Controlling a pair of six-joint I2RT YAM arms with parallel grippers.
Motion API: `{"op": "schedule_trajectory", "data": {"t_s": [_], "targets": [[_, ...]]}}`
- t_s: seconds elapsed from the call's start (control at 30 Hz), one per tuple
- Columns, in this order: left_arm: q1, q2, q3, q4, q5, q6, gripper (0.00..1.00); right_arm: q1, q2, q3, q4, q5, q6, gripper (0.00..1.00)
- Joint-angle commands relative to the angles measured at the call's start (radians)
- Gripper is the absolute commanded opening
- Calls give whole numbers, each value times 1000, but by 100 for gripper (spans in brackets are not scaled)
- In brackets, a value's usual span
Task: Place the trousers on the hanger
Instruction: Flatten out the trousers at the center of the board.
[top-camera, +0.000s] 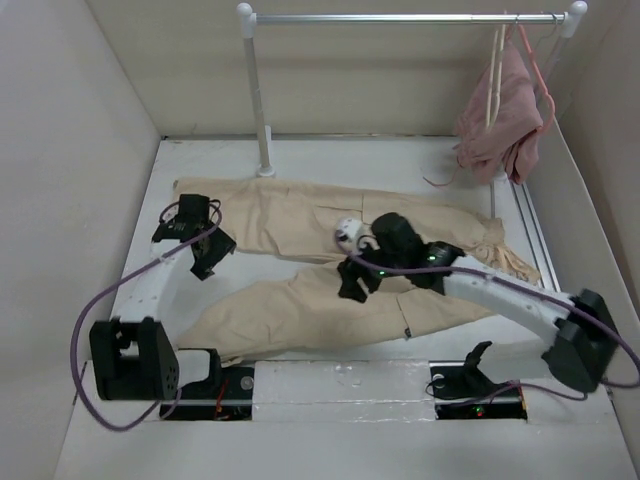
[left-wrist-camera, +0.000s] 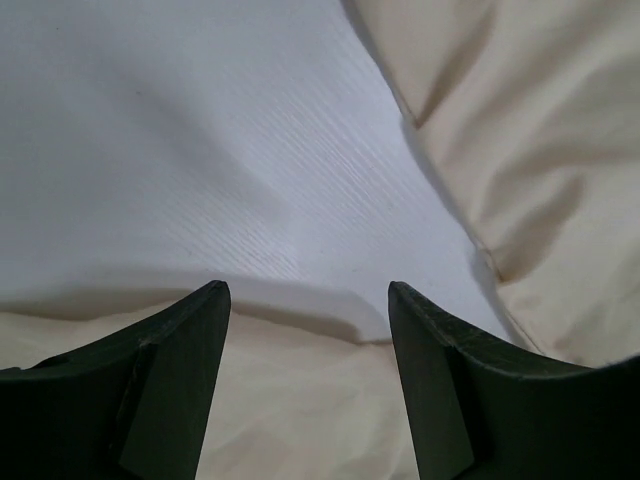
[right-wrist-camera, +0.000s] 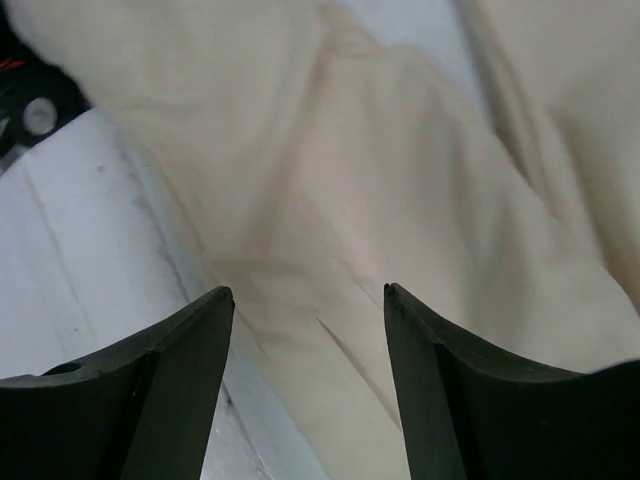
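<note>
Well, from above, the trousers (top-camera: 290, 225) lie flat on the white bench (top-camera: 350, 160), waistband to the right and the two legs running off to the left. The left pincer (top-camera: 208, 262) hangs over the gap between the legs, with the far leg just behind it and the near leg just in front. The right pincer (top-camera: 352, 282) sits well above the near leg, close to where the legs join. Well behind and to the right of that pincer, the cream hanger (top-camera: 492, 85) dangles from the rail (top-camera: 400, 18) beside a pink garment (top-camera: 500, 130).

Next, the left wrist camera shows the left pincer (left-wrist-camera: 308, 290) spread wide with nothing between its fingers (left-wrist-camera: 180, 380). Bare bench (left-wrist-camera: 200, 130) lies ahead of it, and trouser cloth (left-wrist-camera: 540, 150) lies to its right and beneath the tips.

Lastly, the right wrist camera shows the right pincer (right-wrist-camera: 308, 292) spread wide as well and gripping nothing. Trouser cloth (right-wrist-camera: 400, 180) stretches ahead and beneath it, with bare bench (right-wrist-camera: 90, 260) off to its left.
</note>
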Motion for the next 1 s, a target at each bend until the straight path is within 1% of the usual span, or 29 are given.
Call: {"op": "schedule_trajectory", "data": {"t_s": [0.0,0.03,0.07,0.1,0.13,0.17,0.2,0.23,0.27,0.3,0.33,0.4,0.47,0.53,0.67,0.7,0.73,0.77,0.8,0.87,0.9,0.93,0.97], "targets": [[2,-210,108,-38,-10,-36,60,152,185,188,173,-114,-113,68],[2,-252,145,-24,-19,-36,60,188,242,231,191,-116,-132,69],[2,-321,182,-4,-31,-32,60,188,350,283,188,-135,-138,70],[2,-343,222,4,-57,-21,60,188,406,338,176,-164,-150,70],[2,-359,291,5,-70,-13,60,188,459,430,188,-189,-146,72],[2,-378,326,-2,-79,2,60,188,510,475,194,-186,-141,73],[2,-381,378,-11,-88,10,60,188,617,520,194,-186,-141,74],[2,-381,414,-43,-85,23,61,188,730,679,143,-204,-152,74],[2,-381,414,-44,-79,24,61,188,789,681,142,-205,-152,74],[2,-383,419,-48,-71,33,61,188,841,731,104,-208,-152,75],[2,-389,416,-50,-65,40,61,188,890,823,88,-212,-149,76],[2,-396,399,-54,-64,54,61,188,995,891,59,-232,-129,76],[2,-409,384,-53,-65,63,61,199,1026,913,70,-254,-107,76],[2,-416,354,-45,-65,74,61,212,1041,905,99,-244,-90,76],[2,-412,314,-19,-45,82,62,232,1089,926,93,-235,-75,74],[2,-409,301,-16,-42,82,62,232,1099,931,102,-240,-60,70],[2,-403,296,-13,-41,85,62,232,1122,934,102,-260,-52,61],[2,-400,291,-9,-38,88,62,232,1130,940,104,-270,-46,50],[2,-396,288,-4,-39,91,62,232,1136,951,102,-284,-40,35],[2,-384,294,-1,-57,105,62,232,1135,954,101,-318,-35,26],[-8,-378,307,-2,-65,111,62,232,1130,959,96,-326,-37,10],[-8,-360,316,-5,-71,117,62,232,1123,977,88,-327,-38,0],[-8,-347,327,-7,-80,126,62,220,1094,988,81,-326,-38,0]]}}
